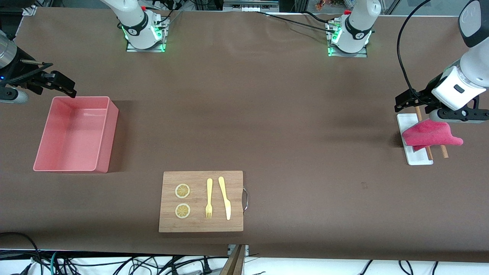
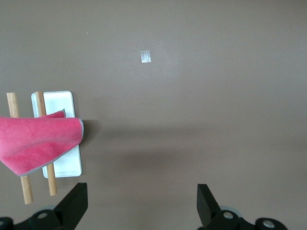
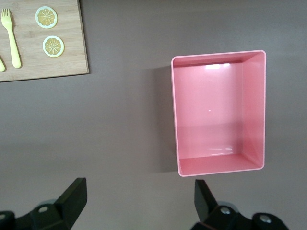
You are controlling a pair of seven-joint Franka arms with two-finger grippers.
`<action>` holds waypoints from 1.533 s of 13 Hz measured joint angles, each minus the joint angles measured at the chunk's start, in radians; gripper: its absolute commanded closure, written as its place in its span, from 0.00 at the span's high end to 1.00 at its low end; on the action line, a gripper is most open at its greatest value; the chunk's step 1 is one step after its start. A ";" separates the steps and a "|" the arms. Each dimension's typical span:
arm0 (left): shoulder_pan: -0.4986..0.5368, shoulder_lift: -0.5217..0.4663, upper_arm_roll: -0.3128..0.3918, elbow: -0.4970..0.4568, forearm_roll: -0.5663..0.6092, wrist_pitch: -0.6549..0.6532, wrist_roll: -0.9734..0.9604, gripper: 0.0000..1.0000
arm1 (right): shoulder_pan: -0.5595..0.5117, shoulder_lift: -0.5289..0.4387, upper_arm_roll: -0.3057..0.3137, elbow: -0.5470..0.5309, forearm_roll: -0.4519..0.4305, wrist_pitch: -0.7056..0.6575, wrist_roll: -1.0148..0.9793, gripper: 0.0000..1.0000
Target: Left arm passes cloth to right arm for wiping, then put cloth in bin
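The crimson-pink cloth (image 1: 431,133) lies draped over two wooden rods (image 1: 444,152) on a small white tray (image 1: 419,157) at the left arm's end of the table. In the left wrist view the cloth (image 2: 38,141) shows a grey edge. My left gripper (image 1: 407,100) hovers over the table beside the tray, open and empty (image 2: 142,203). The pink bin (image 1: 105,152) stands empty at the right arm's end. Beside the bin's corner, my right gripper (image 1: 60,84) hangs over the table, open with nothing in it (image 3: 139,199). In the right wrist view, the bin (image 3: 175,120) lies apart from the fingers.
A wooden cutting board (image 1: 237,202) near the front camera carries two lemon slices (image 1: 182,191), a yellow fork (image 1: 209,198) and a yellow knife (image 1: 225,196). The board (image 3: 48,64) also shows in the right wrist view. A small tape mark (image 2: 145,56) sits on the brown table.
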 measured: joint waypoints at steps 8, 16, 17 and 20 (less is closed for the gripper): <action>0.001 0.001 0.001 -0.001 0.002 0.000 0.000 1.00 | 0.001 0.000 0.002 0.000 0.000 -0.003 0.000 1.00; 0.000 0.015 -0.009 -0.002 0.013 0.000 0.000 1.00 | 0.003 0.000 0.008 0.000 0.001 -0.003 0.000 1.00; 0.002 0.019 -0.008 -0.002 0.014 0.000 0.000 1.00 | 0.003 0.000 0.008 0.000 0.001 -0.005 0.000 1.00; 0.005 0.043 -0.005 0.002 0.015 0.000 0.001 1.00 | 0.003 0.000 0.008 0.000 0.001 -0.035 0.000 1.00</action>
